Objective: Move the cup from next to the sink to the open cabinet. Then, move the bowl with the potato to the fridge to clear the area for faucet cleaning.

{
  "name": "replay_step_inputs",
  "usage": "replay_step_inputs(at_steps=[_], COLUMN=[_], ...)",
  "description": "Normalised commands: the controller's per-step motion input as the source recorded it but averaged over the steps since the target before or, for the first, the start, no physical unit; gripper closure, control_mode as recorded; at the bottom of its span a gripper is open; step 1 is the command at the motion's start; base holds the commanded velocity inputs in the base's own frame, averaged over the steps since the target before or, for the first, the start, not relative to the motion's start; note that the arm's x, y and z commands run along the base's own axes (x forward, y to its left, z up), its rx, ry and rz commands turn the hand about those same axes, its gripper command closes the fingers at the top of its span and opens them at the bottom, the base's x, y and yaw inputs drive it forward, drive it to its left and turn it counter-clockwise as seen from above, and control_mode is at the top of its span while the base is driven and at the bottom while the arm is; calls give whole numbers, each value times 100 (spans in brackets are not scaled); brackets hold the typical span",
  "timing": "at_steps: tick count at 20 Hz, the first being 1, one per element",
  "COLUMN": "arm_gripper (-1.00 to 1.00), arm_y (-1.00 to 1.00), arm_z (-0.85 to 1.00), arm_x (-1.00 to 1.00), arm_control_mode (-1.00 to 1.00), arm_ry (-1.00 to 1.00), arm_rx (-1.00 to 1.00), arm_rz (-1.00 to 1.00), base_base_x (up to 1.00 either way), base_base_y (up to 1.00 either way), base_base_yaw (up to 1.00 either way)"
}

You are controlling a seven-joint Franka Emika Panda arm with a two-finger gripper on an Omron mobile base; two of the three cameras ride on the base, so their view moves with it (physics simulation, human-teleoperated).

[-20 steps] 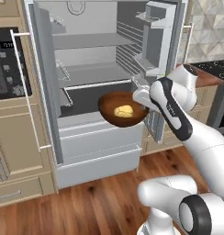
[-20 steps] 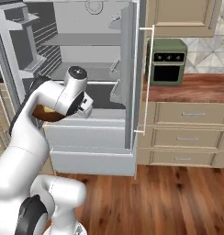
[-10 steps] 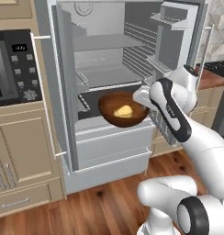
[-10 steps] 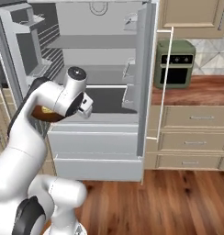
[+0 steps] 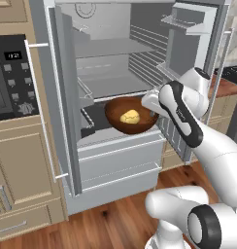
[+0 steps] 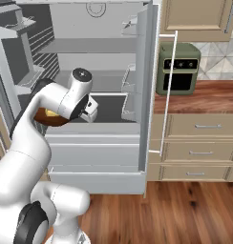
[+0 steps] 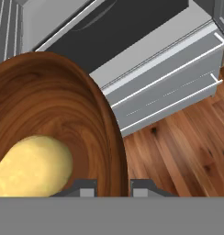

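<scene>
The dark brown wooden bowl [image 5: 115,115] hangs in front of the open fridge [image 5: 110,73], just above its lower drawers. The pale yellow potato [image 5: 130,116] lies inside the bowl. My gripper [image 5: 151,112] is shut on the bowl's right rim. In the hand view the gripper [image 7: 113,186] pinches the bowl [image 7: 54,101] at its rim, one fingertip inside and one outside, with the potato [image 7: 33,167] at the lower left. From the right base view my arm covers most of the bowl [image 6: 47,118], in front of the fridge [image 6: 104,62].
Both fridge doors stand wide open, with door shelves on either side. A black wall oven [image 5: 8,78] and beige cabinets [image 5: 23,170] are to the left. A green toaster oven [image 6: 178,69] sits on a wooden counter [image 6: 204,97] to the right, above drawers. Wooden floor lies below.
The whole picture has shifted, so the base has driven; the fridge now looks nearer and more centred. The bowl stays in the shut gripper, held the same way.
</scene>
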Motion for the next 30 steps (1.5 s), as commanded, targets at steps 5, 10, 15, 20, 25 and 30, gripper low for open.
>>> replay_step_inputs(at_steps=[5, 10, 15, 20, 25, 30], arm_gripper=[100, 100, 100, 100, 100, 100], arm_y=[0, 0, 0, 10, 24, 5], arm_z=[0, 0, 0, 0, -5, -27], arm_x=[0, 0, 0, 16, 75, 28], arm_control_mode=[100, 100, 100, -100, -100, -100], arm_ry=[0, 0, 0, 0, 0, 1], arm_rx=[0, 0, 0, 0, 0, 0], arm_rz=[0, 0, 0, -3, -23, -17], base_base_x=[63, 91, 91, 58, 0, 0], base_base_y=[-2, 14, 27, 36, 0, 0], base_base_yaw=[-6, -16, -18, -12, 0, 0])
